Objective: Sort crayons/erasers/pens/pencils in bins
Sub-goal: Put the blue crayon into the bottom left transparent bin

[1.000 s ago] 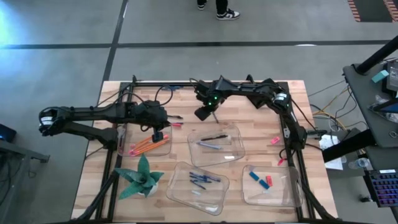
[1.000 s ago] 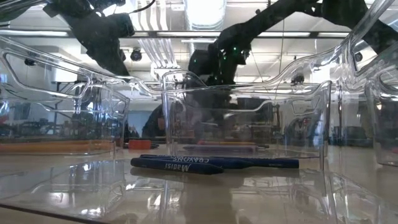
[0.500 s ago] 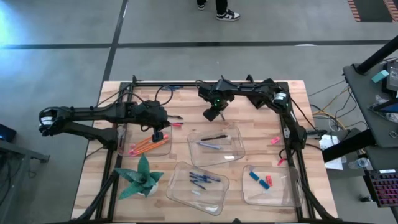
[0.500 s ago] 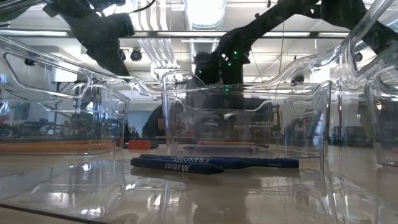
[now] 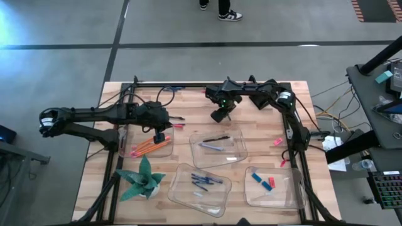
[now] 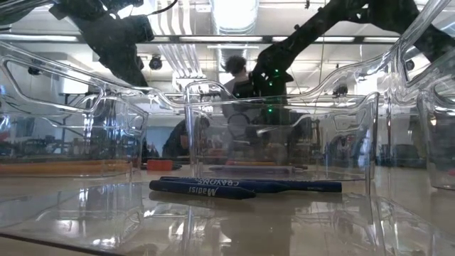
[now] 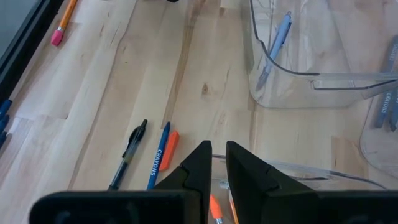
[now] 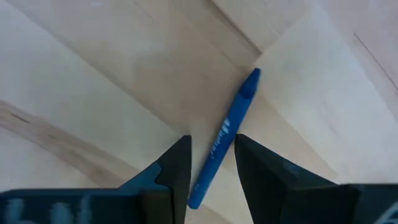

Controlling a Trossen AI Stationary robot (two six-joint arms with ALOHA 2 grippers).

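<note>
Right arm closes on a blue crayon at the back of the table.

The table holds four clear bins: the bin of pencils at left, the pen bin in the middle, the crayon bin at front, and the eraser bin at right. The right gripper has swung rightward along the back edge in the last second and now hangs behind the pen bin, jaws still open around the blue crayon, which runs between the fingers. That will put one more stray in hand, I judge bound for the crayon bin. The left gripper hovers unmoved over the pencil bin, jaws nearly together and empty. A black pen, another crayon and loose erasers remain unsorted.
</note>
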